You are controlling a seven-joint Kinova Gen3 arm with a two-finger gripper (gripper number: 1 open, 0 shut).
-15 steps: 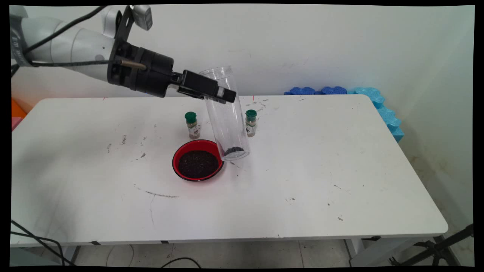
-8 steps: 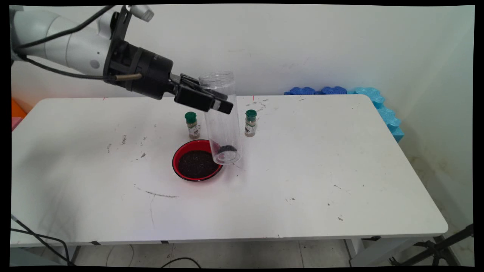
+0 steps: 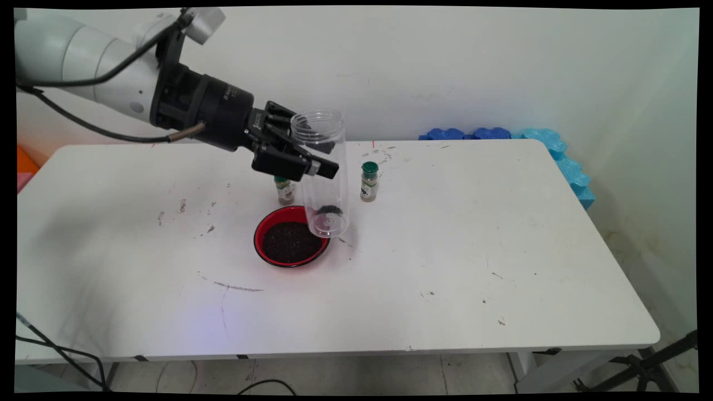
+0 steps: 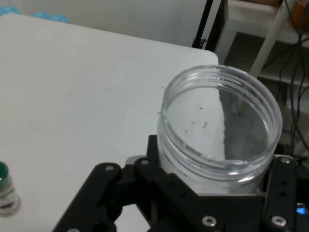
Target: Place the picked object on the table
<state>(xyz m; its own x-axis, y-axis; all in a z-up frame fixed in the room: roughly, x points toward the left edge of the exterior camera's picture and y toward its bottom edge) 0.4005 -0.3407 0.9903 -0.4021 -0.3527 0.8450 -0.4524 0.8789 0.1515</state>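
My gripper (image 3: 321,157) is shut on a tall clear plastic jar (image 3: 325,178) and holds it almost upright above the table, mouth up. A little dark grain lies at the jar's bottom, which hangs over the right rim of a red bowl (image 3: 266,225) filled with the same dark grain. In the hand view the jar's open mouth (image 4: 221,121) fills the middle, with the black linkage around its neck. Two small green-capped spice bottles stand behind: one (image 3: 368,181) to the right of the jar, the other (image 3: 286,190) partly hidden by my fingers.
The white table (image 3: 473,250) carries dark smudges and specks. Blue foam pieces (image 3: 557,156) lie at the back right corner by the wall. A spice bottle (image 4: 7,195) shows at the hand view's lower left. Cables hang under the table's front left.
The jar has swung from a lean to nearly upright, its bottom moving left toward the bowl. The gripper has turned with it and come down a little, now covering the left spice bottle's cap.
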